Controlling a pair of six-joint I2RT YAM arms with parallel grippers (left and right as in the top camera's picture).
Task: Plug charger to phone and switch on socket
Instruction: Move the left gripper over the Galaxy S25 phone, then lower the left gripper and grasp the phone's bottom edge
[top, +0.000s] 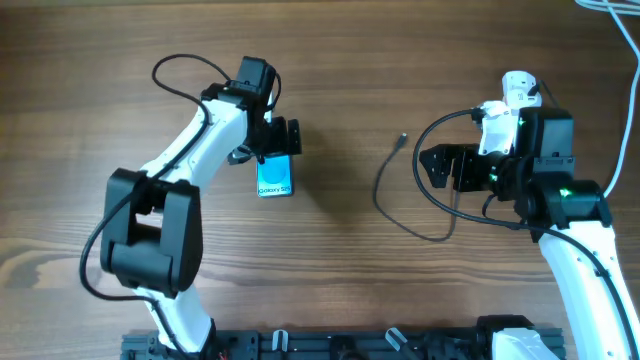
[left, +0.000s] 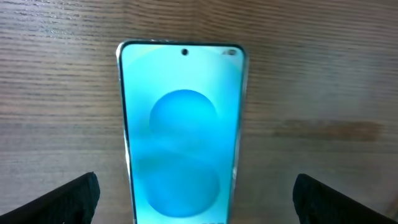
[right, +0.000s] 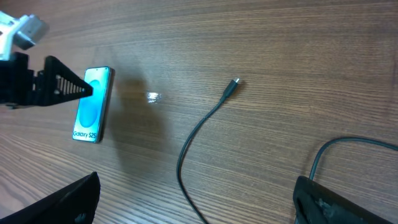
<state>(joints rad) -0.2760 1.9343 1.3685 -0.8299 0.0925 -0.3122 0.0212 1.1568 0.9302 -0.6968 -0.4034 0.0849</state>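
The phone (top: 275, 180) lies flat on the table with its cyan screen up. In the left wrist view the phone (left: 180, 124) sits between my two fingers, which stand well clear of its sides. My left gripper (top: 277, 148) is open over its top end. The charger is a thin black cable (top: 381, 195) with its connector tip (top: 402, 139) lying free on the wood. My right gripper (top: 430, 168) is open and empty to the right of the cable. The right wrist view shows the tip (right: 234, 83), the cable (right: 185, 152) and the phone (right: 93, 112). The socket (top: 516, 90) is mostly hidden behind my right wrist.
A thick white lead (top: 618, 30) runs along the back right corner of the wooden table (top: 100, 150). A black arm cable (right: 348, 144) loops beside my right gripper (right: 199, 202). My left gripper (right: 59, 88) shows in the right wrist view.
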